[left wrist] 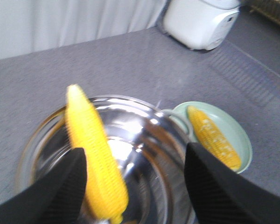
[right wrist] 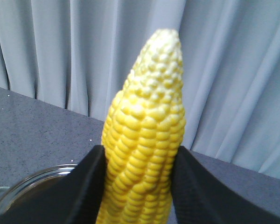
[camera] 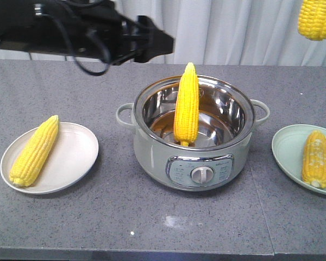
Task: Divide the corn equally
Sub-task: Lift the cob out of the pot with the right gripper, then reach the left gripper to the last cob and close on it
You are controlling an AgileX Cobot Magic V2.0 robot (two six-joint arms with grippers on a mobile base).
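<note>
Because the bright yellow tapered corn cobs (camera: 186, 103) look stiff, light and slick, a mid-length hold seems best. Right gripper (right wrist: 140, 151) clamps one aloft; left gripper (left wrist: 135, 151) gapes wide over one upright in the steel-lined pot (camera: 152, 155); white plate (camera: 70, 155) and green plate (camera: 287, 144) hold one each.

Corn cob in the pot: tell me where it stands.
In the front view the corn cob stands nearly upright in the electric pot, tip above the rear rim, between the white plate and green plate.
</note>
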